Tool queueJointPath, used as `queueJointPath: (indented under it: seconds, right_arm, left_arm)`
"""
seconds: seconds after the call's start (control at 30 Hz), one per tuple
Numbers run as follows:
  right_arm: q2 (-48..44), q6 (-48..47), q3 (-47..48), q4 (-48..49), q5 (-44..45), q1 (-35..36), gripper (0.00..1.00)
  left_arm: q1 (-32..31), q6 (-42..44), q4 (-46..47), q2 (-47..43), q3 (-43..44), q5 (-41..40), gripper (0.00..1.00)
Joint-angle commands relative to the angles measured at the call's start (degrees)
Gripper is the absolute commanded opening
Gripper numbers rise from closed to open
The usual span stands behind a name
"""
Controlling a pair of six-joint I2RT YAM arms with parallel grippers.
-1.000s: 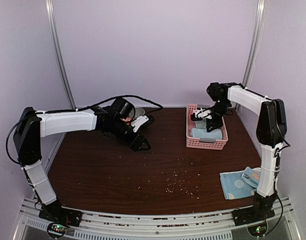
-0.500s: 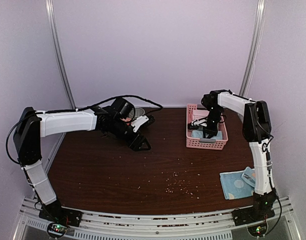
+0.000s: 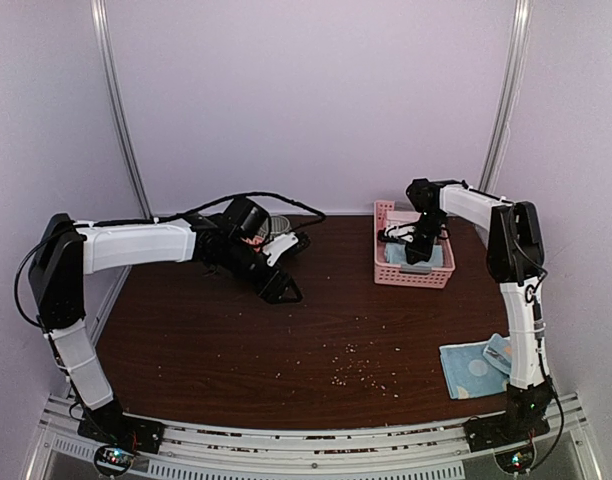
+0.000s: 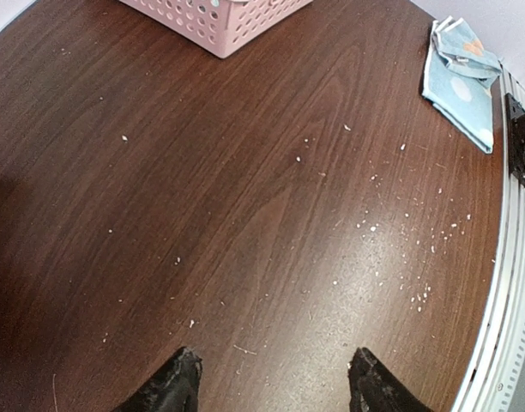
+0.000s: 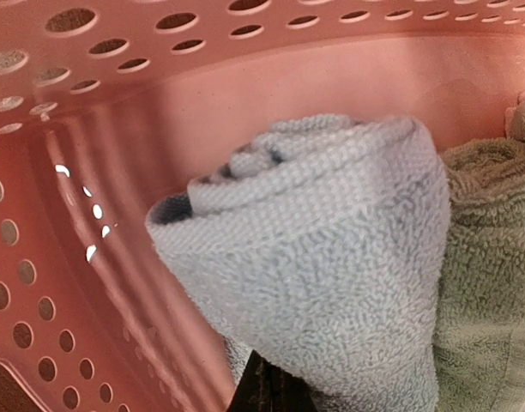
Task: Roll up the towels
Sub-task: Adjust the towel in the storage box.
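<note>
Right fingers (image 5: 262,390): standing fully closed, tip against tip, down inside the basket (image 3: 414,278) at the far right. They are pressing into the lower edge of the blue roll (image 5: 331,275). Whether any cloth is being pinched between them I cannot tell.
Why there: the basket seems to be serving as the place for rolled towels, so the arm is probably either setting this roll in or taking hold of it.
Blue roll: lying wound up against the pink basket wall, touching the grey-green towel (image 5: 494,257) beside it.
Left fingers (image 3: 283,288): hanging wide apart with nothing between them, well above the bare tabletop (image 4: 245,215) near the middle and well apart from every towel. The arm is likely waiting out of the way.
Dotted towel (image 3: 473,368): lying flat and unrolled at the near right edge, one end bunched, just beside the right arm's base. It is probably waiting to be rolled.
In the way: the basket walls are crowding the right fingers, and the right arm's own upright link is standing next to the dotted towel.
Crumbs (image 4: 400,249): lying scattered over the near middle of the tabletop, blocking nothing.
</note>
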Motion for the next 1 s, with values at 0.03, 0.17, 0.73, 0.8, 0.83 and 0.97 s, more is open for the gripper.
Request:
queueJointPath:
  seconds: [0.03, 0.17, 0.73, 0.8, 0.83, 0.97]
  right_arm:
    - [0.41, -0.4, -0.18, -0.13, -0.03, -0.34, 0.01]
    - [-5.0, 0.94, -3.46, 0.2, -1.07, -0.34, 0.12]
    - [-32.4, 18.7, -14.73, 5.84, -2.4, -0.67, 0.42]
    - [-39.44, 23.15, -20.78, 10.52, 0.62, -0.69, 0.97]
    - [-42.9, 25.67, -24.23, 13.47, 2.53, -0.8, 1.0]
    - [-53.78, 27.59, -40.42, 16.61, 3.14, -1.91, 1.0]
  left_arm:
    - [-0.1, 0.74, 0.68, 0.54, 0.51, 1.46, 0.61]
    - [-0.1, 0.74, 0.7, -0.12, 0.51, 0.8, 0.61]
    - [-0.59, -2.24, 9.03, -12.21, -2.78, -4.2, 0.98]
    - [-0.87, -4.07, 11.46, -15.13, -5.26, -6.4, 0.98]
    - [-0.89, -5.33, 13.57, -16.38, -6.9, -6.8, 0.98]
    - [-1.09, -9.26, 21.2, -18.65, -13.91, -9.92, 0.98]
